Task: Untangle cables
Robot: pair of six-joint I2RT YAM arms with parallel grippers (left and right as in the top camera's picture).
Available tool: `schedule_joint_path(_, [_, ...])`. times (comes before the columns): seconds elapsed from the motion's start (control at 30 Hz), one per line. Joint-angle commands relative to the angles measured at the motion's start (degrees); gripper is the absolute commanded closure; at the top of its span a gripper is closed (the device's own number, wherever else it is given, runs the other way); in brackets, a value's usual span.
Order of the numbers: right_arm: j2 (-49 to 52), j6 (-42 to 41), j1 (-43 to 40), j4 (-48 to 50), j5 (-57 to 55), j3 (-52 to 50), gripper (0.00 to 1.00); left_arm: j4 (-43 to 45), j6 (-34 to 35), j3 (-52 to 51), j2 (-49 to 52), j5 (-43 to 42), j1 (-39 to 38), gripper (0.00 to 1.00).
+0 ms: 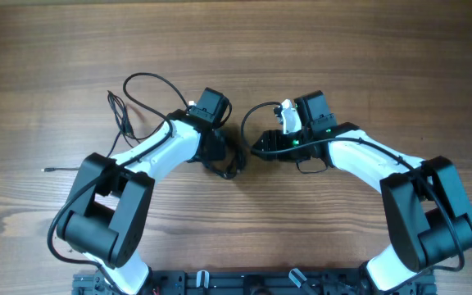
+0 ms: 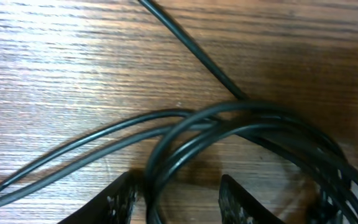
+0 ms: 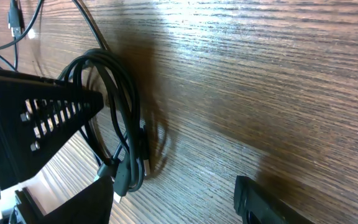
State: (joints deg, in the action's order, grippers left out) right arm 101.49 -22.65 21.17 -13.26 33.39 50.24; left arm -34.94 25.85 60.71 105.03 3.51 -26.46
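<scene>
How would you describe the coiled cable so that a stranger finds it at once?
Start at the wooden table, then the gap between the two white arms. There lies the coiled cable: several black loops bundled tightly, while the other cables run as single loose strands.

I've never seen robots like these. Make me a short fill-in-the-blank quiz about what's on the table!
1. The table has a ____ surface.
2. The coiled cables are ____ in colour.
3. In the left wrist view, the left claw is ____, with cable strands running between its fingers.
4. The right claw is open too, and it grips ____.

Missing words: wooden; black; open; nothing
</scene>
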Motion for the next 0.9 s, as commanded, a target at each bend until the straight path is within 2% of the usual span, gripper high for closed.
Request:
schedule_joint_path(0.0, [1.38, 0.17, -0.13, -0.09, -0.55, 0.13, 0.35, 0.07, 0.33, -0.17, 0.70, 2.19, 0.33, 0.55])
schedule_joint_path(0.33, [1.38, 0.17, -0.13, -0.46, -0.52, 0.13, 0.36, 2.47, 1.86, -1.27, 0.74, 2.58, -1.09, 0.59])
schedule_joint_path(0.4, [1.38, 0.17, -0.13, -0.50, -0.52, 0.13, 0.36, 2.69, 1.86, -1.53, 0.74, 2.58, -1.75, 0.63])
schedule_joint_path(0.5, [1.38, 0.15, -0.13, -0.50, -0.52, 0.13, 0.36, 2.62, 1.86, -1.57, 0.74, 2.58, -2.38, 0.75])
schedule_joint_path(0.63, [1.38, 0.17, -0.13, -0.87, -0.52, 0.13, 0.36, 2.27, 1.81, -1.57, 0.74, 2.58, -3.26, 0.95])
schedule_joint_path(0.87, [1.38, 0.22, -0.13, -0.96, -0.52, 0.13, 0.36, 1.46, 1.40, -1.33, -1.70, 2.58, -3.21, 0.96])
